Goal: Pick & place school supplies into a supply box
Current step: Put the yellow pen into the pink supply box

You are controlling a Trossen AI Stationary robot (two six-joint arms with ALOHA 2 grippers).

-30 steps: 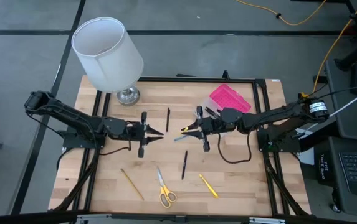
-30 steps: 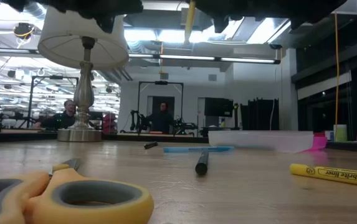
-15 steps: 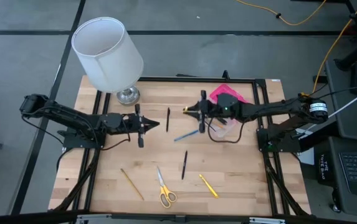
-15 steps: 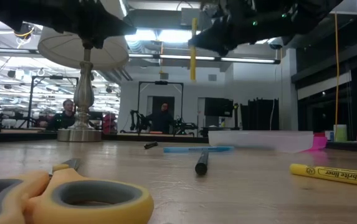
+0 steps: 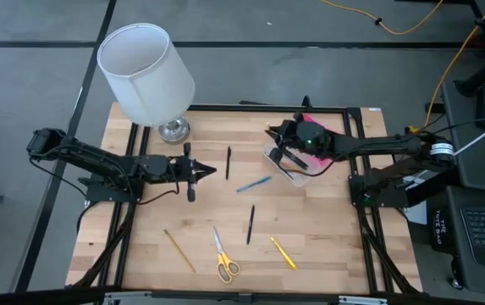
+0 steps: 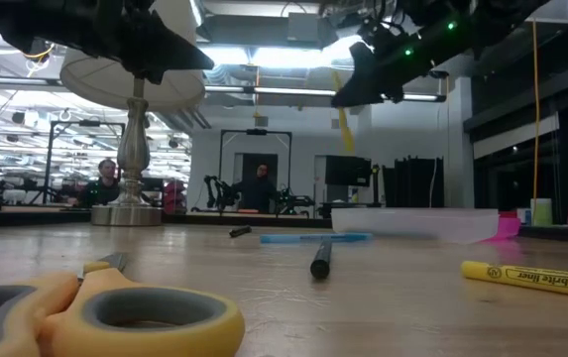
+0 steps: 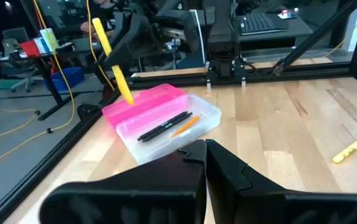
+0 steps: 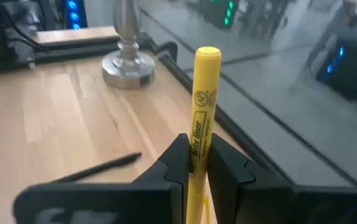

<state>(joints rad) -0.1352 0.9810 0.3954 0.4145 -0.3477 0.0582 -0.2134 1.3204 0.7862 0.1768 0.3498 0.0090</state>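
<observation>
My right gripper (image 5: 274, 135) is shut on a yellow highlighter (image 8: 202, 106), up in the air by the supply box. The box has a clear base (image 7: 178, 124) holding a couple of pens and a pink lid (image 7: 142, 103) lying open behind it. My left gripper (image 5: 212, 172) hovers shut and empty over the table's middle left. Loose supplies lie flat on the wood: a black pen (image 5: 228, 162), a blue pen (image 5: 253, 184), another black pen (image 5: 250, 224), a second yellow highlighter (image 5: 283, 252), yellow-handled scissors (image 5: 223, 259) and a tan pencil (image 5: 179, 250). My right gripper pinches the highlighter's barrel (image 8: 195, 154) between its two fingers, which lie across it. The fingers come from the table's right, pointing nearly level. The highlighter (image 6: 346, 124) stands roughly upright, a little tilted, lifted clear, its lower end (image 7: 127, 94) above the box.
A lamp with a white shade (image 5: 145, 72) and a metal foot (image 5: 173, 130) stands at the far left corner. A black frame (image 5: 225, 108) runs around the table's edge. People sit in the room beyond the far edge.
My right gripper has carried the yellow highlighter from the table's middle toward the far right, to the supply box, turning as it went; the highlighter now tilts slightly. My left gripper has shut and drawn back a little toward the table's left.
</observation>
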